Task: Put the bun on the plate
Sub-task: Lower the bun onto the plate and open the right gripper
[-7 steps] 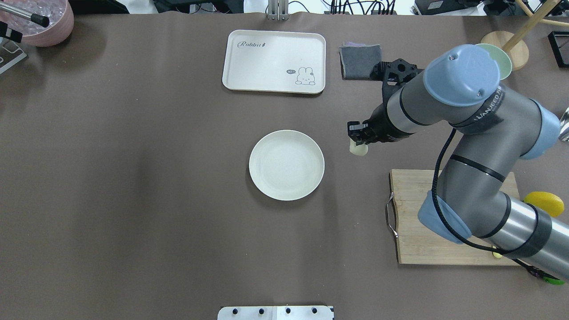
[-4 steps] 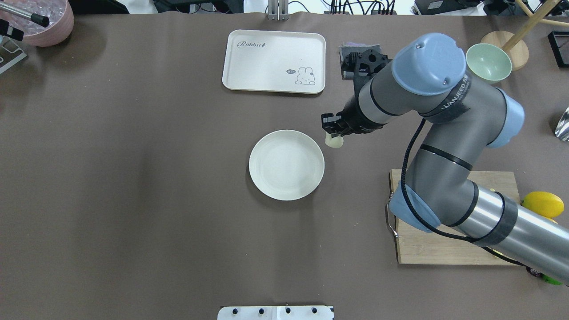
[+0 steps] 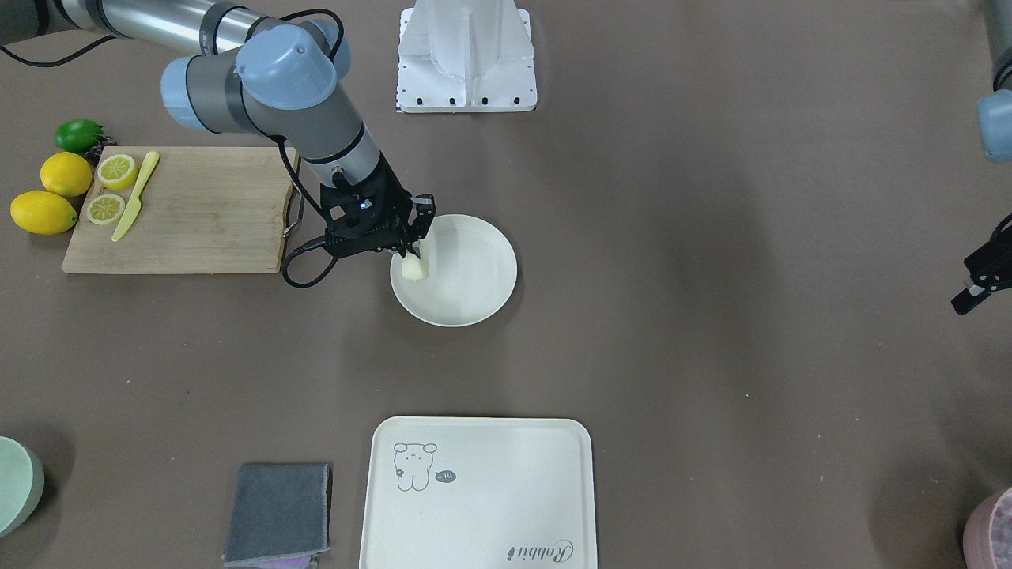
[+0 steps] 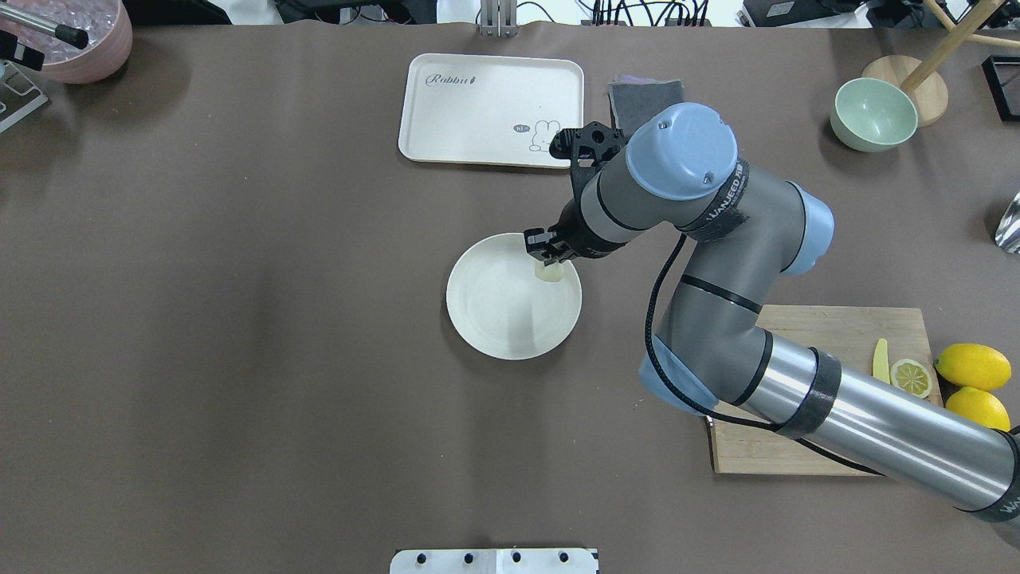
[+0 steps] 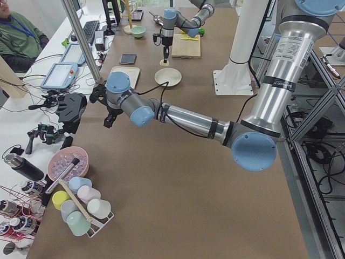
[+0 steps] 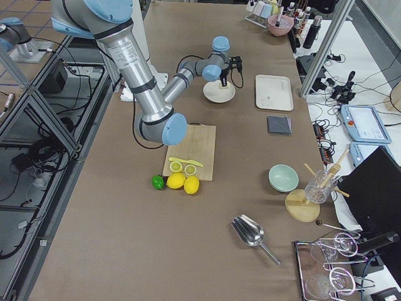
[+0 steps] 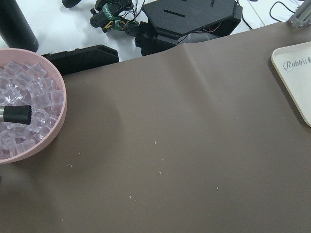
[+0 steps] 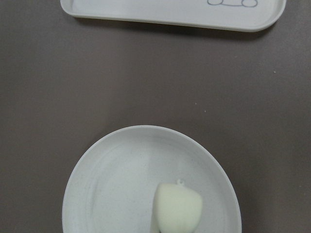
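The bun [image 4: 550, 273], a small pale cream lump, hangs between the fingers of my right gripper [image 4: 547, 257], which is shut on it. It is held over the round off-white plate [image 4: 486, 303], above the part near the plate's far right rim. The front-facing view shows the same: the bun [image 3: 414, 268] under the right gripper [image 3: 411, 248], just inside the plate [image 3: 474, 276]. The right wrist view looks down on the bun [image 8: 177, 209] over the plate [image 8: 112, 184]. My left gripper [image 3: 982, 276] is far off at the table's left end; I cannot tell how its jaws stand.
A cream rabbit tray [image 4: 490, 108] lies beyond the plate, with a grey cloth [image 4: 637, 100] beside it. A wooden board [image 4: 829, 335] with a lemon slice and a knife, lemons [image 4: 972, 367], a green bowl [image 4: 872, 114] and a pink bowl of ice [image 4: 76, 44] are also in view.
My right gripper has carried the bun leftwards, from the bare table to the right of the plate to a spot above the plate's far right part.
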Motion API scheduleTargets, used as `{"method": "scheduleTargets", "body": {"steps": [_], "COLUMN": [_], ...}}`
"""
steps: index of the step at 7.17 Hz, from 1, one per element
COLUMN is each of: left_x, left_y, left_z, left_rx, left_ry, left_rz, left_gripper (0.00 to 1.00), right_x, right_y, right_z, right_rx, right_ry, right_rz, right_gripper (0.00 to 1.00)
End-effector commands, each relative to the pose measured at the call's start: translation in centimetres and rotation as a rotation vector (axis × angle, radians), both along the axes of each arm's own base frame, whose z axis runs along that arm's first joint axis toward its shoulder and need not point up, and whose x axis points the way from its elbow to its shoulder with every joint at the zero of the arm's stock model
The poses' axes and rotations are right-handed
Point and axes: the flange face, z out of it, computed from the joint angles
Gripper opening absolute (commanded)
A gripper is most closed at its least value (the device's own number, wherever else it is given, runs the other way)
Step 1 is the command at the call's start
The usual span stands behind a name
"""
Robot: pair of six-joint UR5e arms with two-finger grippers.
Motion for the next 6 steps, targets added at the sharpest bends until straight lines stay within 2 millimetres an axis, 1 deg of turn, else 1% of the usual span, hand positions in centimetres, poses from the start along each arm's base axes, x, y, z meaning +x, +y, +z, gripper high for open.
{"method": "scheduleTargets", "body": {"steps": [1, 2, 3, 4, 6], "left_x": [-0.1, -0.3, -0.2, -0.3, -0.4], "left_y": [0.2, 0.4, 0.4, 0.4, 0.4], "left_z": [0.3, 0.5, 0.7, 0.8, 0.9], "left_rx": [-0.003, -0.002, -0.005, -0.009, -0.012], "left_ry": [0.000, -0.002, -0.004, -0.003, -0.003], "left_rz": [-0.002, -0.001, -0.001, -0.004, -0.006], "left_gripper": [0.98, 0.98, 0.98, 0.98, 0.98], "right_x": [-1.7, -2.2, -2.6, -2.7, -2.5], "right_y": [1.5, 2.3, 2.8, 3.1, 3.2], "right_z": [-1.2, -1.3, -1.5, -2.5, -3.6], "right_rx": [0.006, 0.016, 0.020, 0.028, 0.043], "right_ry": [-0.016, -0.020, -0.023, -0.037, -0.068], "right_rz": [-0.029, -0.049, -0.059, -0.063, -0.059], "right_gripper": [0.76, 1.00, 1.00, 1.00, 1.00]}}
